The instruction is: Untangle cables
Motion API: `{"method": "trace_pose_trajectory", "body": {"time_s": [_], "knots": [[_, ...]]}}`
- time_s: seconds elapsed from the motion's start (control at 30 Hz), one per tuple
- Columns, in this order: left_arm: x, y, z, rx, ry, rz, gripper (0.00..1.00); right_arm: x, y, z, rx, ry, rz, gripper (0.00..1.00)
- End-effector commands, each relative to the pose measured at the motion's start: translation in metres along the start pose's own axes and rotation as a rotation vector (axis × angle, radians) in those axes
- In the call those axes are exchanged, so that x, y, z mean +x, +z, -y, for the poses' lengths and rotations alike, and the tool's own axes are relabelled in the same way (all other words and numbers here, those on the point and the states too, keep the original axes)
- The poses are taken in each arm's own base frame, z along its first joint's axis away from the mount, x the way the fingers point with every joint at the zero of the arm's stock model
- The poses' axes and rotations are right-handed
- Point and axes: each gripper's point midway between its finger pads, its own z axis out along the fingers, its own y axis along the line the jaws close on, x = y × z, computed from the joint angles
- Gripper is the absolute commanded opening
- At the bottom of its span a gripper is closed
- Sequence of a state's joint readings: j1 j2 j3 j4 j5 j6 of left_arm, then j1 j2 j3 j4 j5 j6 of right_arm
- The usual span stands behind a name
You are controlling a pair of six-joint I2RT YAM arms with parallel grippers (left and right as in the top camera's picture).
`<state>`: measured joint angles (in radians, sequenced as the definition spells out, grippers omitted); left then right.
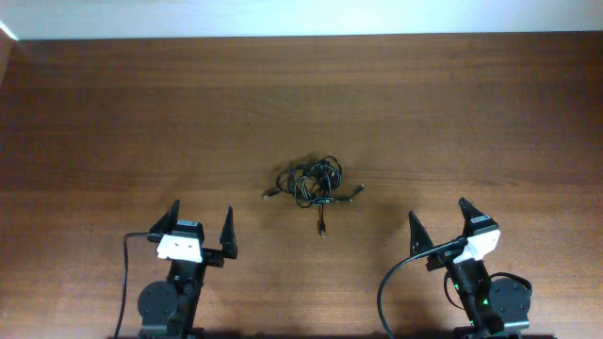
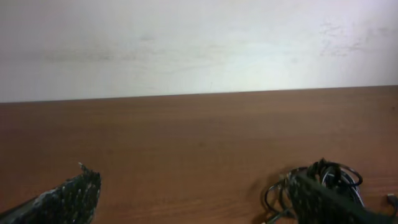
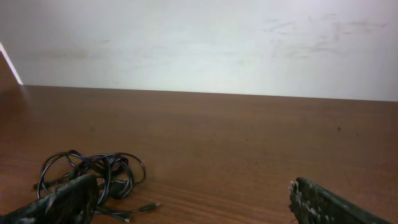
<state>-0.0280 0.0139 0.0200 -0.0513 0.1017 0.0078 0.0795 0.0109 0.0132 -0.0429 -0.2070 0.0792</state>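
The cables [image 1: 314, 184] lie in one tangled black clump at the middle of the wooden table, with plug ends sticking out to the left, right and front. The clump also shows at the lower right of the left wrist view [image 2: 329, 177], partly behind a finger, and at the lower left of the right wrist view [image 3: 93, 174]. My left gripper [image 1: 200, 224] is open and empty near the front edge, left of the clump. My right gripper [image 1: 439, 221] is open and empty near the front edge, right of the clump.
The brown wooden table [image 1: 301, 104] ends at a white wall [image 1: 301, 17] at the back. Thick black arm cables [image 1: 391, 287] hang by each arm base at the front.
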Motion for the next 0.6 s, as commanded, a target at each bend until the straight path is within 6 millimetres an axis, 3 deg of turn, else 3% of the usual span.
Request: {"method": "trace_pose_trajectory", "body": {"time_s": [0.0,0.2,0.43,0.57], "knots": [[-0.019,-0.004,0.003,0.014,0.012,0.033,0.99,-0.021,-0.004,-0.009,-0.038,-0.005,0.045,0.99],[-0.039,-0.004,0.004,0.021,0.009,-0.070,0.99,-0.058,-0.016,-0.015,-0.047,-0.012,0.074,0.99],[-0.094,0.013,0.009,0.075,0.035,-0.315,0.99,-0.103,-0.032,-0.022,-0.046,-0.011,0.058,0.99],[-0.121,0.033,0.012,0.112,0.000,-0.511,0.99,-0.142,-0.027,-0.024,-0.043,-0.003,0.021,0.99]]}}
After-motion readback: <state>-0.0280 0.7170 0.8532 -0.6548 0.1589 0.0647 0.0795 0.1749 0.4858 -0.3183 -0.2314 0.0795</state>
